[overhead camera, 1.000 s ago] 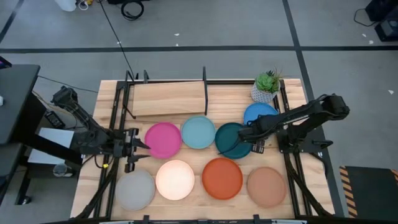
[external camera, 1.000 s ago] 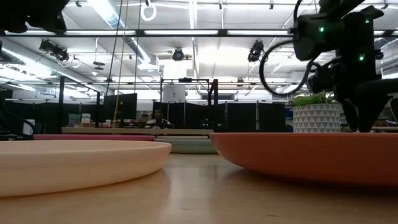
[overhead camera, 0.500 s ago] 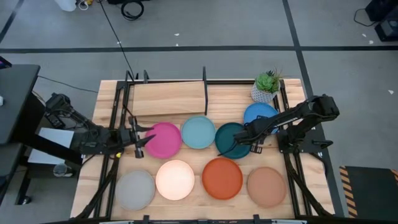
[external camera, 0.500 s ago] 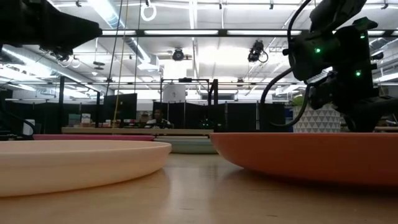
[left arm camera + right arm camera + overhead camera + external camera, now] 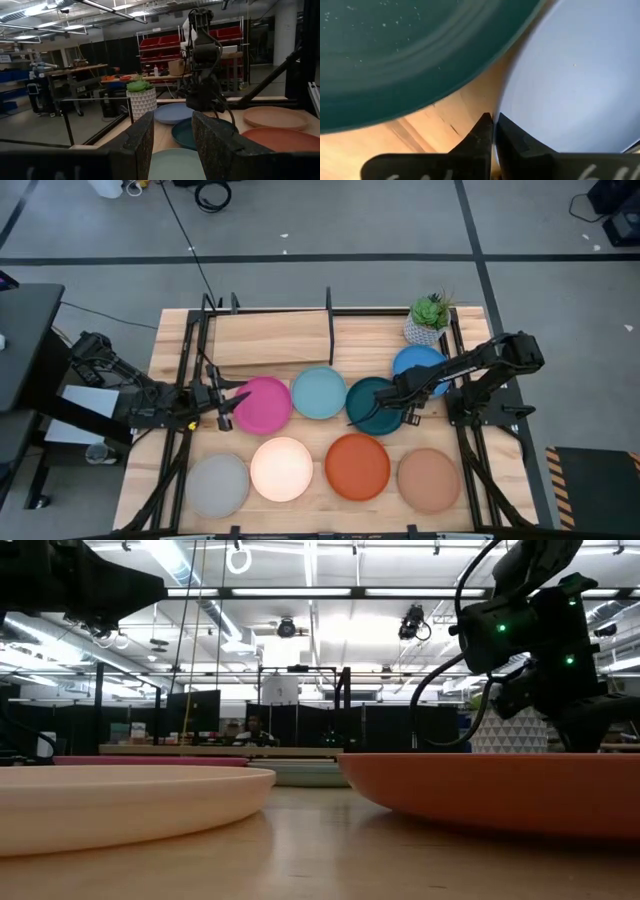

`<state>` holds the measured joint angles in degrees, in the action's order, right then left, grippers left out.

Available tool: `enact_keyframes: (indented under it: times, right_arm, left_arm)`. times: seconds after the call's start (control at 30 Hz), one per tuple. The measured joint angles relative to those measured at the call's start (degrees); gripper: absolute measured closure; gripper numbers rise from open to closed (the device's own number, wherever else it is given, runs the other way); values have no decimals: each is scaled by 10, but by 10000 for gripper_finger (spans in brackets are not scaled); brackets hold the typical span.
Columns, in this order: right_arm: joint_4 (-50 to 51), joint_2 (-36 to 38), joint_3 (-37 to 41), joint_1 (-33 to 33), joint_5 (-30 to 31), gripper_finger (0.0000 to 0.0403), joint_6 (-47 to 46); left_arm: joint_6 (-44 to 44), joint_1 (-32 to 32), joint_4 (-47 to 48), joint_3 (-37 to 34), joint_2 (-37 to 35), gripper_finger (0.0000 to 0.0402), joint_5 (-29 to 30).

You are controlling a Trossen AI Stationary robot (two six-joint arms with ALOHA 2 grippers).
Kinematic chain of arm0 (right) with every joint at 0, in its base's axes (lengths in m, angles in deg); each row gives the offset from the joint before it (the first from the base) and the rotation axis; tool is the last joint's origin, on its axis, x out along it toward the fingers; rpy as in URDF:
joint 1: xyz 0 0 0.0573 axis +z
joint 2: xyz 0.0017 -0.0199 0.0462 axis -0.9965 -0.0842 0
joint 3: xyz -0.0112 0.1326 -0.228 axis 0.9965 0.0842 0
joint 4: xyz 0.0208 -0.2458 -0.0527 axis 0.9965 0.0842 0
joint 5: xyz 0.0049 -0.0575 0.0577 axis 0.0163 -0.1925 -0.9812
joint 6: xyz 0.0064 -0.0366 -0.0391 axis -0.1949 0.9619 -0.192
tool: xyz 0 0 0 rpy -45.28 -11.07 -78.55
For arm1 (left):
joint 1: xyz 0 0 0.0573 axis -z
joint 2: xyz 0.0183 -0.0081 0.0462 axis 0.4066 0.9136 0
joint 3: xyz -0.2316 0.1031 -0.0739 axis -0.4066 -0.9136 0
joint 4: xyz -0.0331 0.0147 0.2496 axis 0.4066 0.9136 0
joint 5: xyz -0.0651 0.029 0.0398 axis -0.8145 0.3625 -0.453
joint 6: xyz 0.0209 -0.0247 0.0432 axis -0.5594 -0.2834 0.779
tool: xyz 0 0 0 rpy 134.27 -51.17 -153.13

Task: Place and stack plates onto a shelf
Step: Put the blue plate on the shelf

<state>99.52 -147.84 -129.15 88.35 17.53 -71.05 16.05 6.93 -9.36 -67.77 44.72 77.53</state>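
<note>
Since the earlier high view, left gripper (image 5: pixel 228 402) had shifted a little beside the pink plate (image 5: pixel 264 403), tips at its 9 o'clock rim; right gripper (image 5: pixel 396 395) shifted only slightly, between the teal plate (image 5: pixel 374 405) and the blue plate (image 5: pixel 420 364).

Right fingers had gone from apart to together. Right wrist view showed the tips (image 5: pixel 492 131) meeting at the edge of the blue plate (image 5: pixel 580 85), with its rim between them. Judgement: closed on the blue plate's rim; no plate was lifted yet.

Left jaws stood apart, nothing between them; left wrist view looked between its fingers (image 5: pixel 137 145) across the table.

Shelf (image 5: pixel 270 338) sat at 11 o'clock on the table, board bare. All eight plates were on the tabletop, none stacked: task at its start.

View differences: high view gave the layout but not the right fingertip contact; only the right wrist view did. Low view showed the cream plate (image 5: pixel 120 802) and orange plate (image 5: pixel 500 790) edge-on, and the right arm above; left fingertips at the top left.
</note>
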Motion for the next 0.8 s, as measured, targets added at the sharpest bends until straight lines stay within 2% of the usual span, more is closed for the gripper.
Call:
enact_keyframes:
  times: [0.23, 0.43, 0.53, 0.67, 0.8]
  right_arm:
    - [61, 0, -64, 2, 26, 384, -23]
    - [132, 0, -166, 5, 59, 385, -34]
    - [134, 0, -220, 15, 82, 385, -21]
    - [101, 0, -276, 27, 36, 385, 7]
    - [21, 0, -301, 46, -66, 385, 59]
  left_arm:
    - [0, 0, 0, 0, 0, 260, 0]
    - [0, 0, 0, 0, 0, 260, 0]
    - [0, 0, 0, 0, 0, 260, 0]
    - [0, 0, 1, 0, 0, 260, 0]
    - [-3, 0, 3, 0, 0, 260, 0]
